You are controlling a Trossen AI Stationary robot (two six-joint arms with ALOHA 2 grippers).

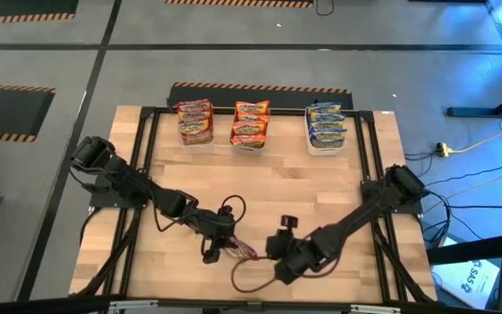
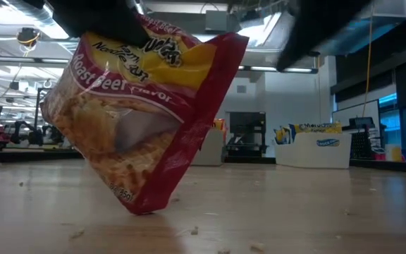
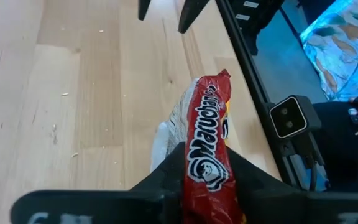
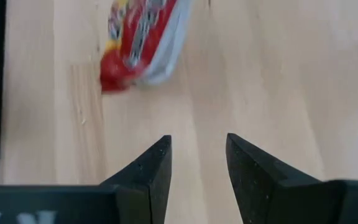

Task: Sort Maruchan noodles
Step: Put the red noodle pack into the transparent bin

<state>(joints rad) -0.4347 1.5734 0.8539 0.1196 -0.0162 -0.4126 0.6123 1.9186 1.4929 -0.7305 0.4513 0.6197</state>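
A red Maruchan noodle packet (image 3: 207, 124) hangs tilted over the table's front middle, and my left gripper (image 3: 207, 171) is shut on it. In the low view the packet (image 2: 139, 120) fills the left half of the picture. My right gripper (image 4: 197, 143) is open just to the packet's right, with nothing between its fingers; the packet (image 4: 138, 37) lies ahead of it. In the high view my left gripper (image 1: 223, 250) and my right gripper (image 1: 279, 267) flank the packet (image 1: 244, 253). My left gripper pinches the packet's upper part (image 3: 204, 163) between its two fingers, one on each flat face, coming slanting down from the table's left. The packet is tilted, with its lower corner (image 2: 143, 206) just above the table.
Three clear tubs stand along the far edge: one with red-brown packets (image 1: 195, 122), one with orange packets (image 1: 251, 122), one with blue-and-yellow packets (image 1: 325, 126). A dark cable loop (image 1: 249, 281) lies near the front edge. Bare wood lies between the tubs and the grippers.
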